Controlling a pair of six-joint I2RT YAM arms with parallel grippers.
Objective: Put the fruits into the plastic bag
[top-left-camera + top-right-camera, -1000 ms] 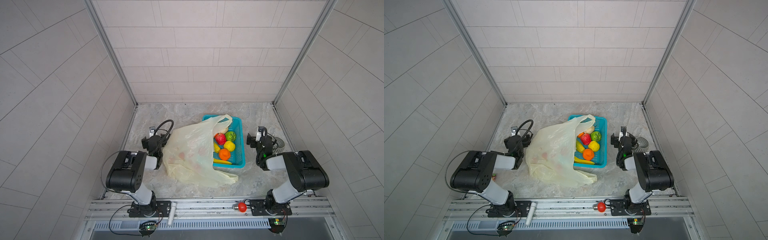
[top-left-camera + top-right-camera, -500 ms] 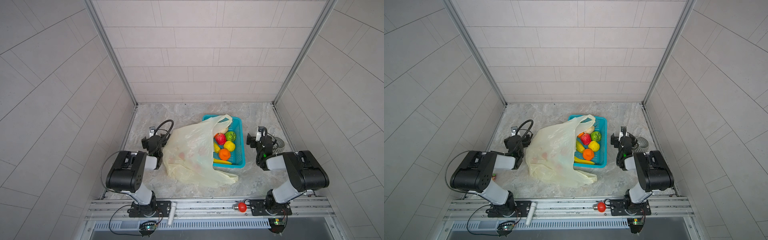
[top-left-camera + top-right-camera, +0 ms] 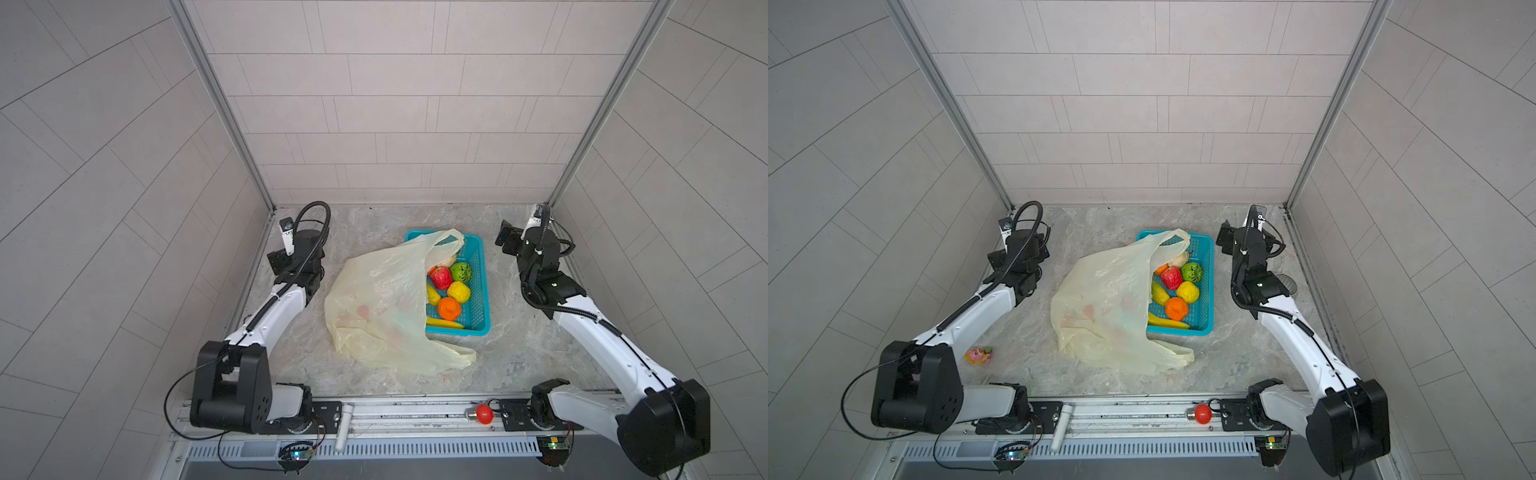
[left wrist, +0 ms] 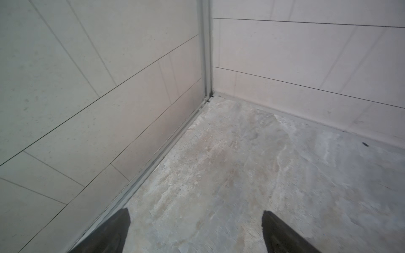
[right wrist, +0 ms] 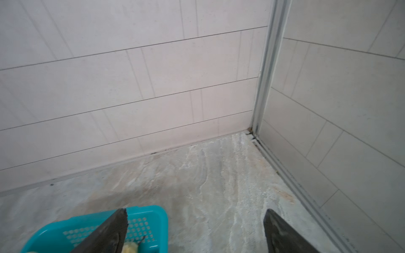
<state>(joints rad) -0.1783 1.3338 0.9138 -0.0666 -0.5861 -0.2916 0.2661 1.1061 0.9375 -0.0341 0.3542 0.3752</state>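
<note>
1. Left wrist: left gripper (image 4: 195, 215) spread, empty; grey marbled floor (image 4: 241, 164) ahead.
2. Right wrist: right gripper (image 5: 195, 213) spread, empty; teal perforated plastic basket (image 5: 149, 209) beside one finger.
3. Both top views: small coloured toy fruits (image 3: 458, 291) in basket, near right gripper; translucent cream-yellow crinkly plastic bag (image 3: 374, 307) between grippers. Advised: open its mouth first.

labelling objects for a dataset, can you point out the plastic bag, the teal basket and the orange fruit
plastic bag (image 3: 376, 307): in a top view, middle of its crumpled body
teal basket (image 3: 461, 331): in a top view, its near wall
orange fruit (image 3: 449, 308): in a top view, centre of its top
</note>
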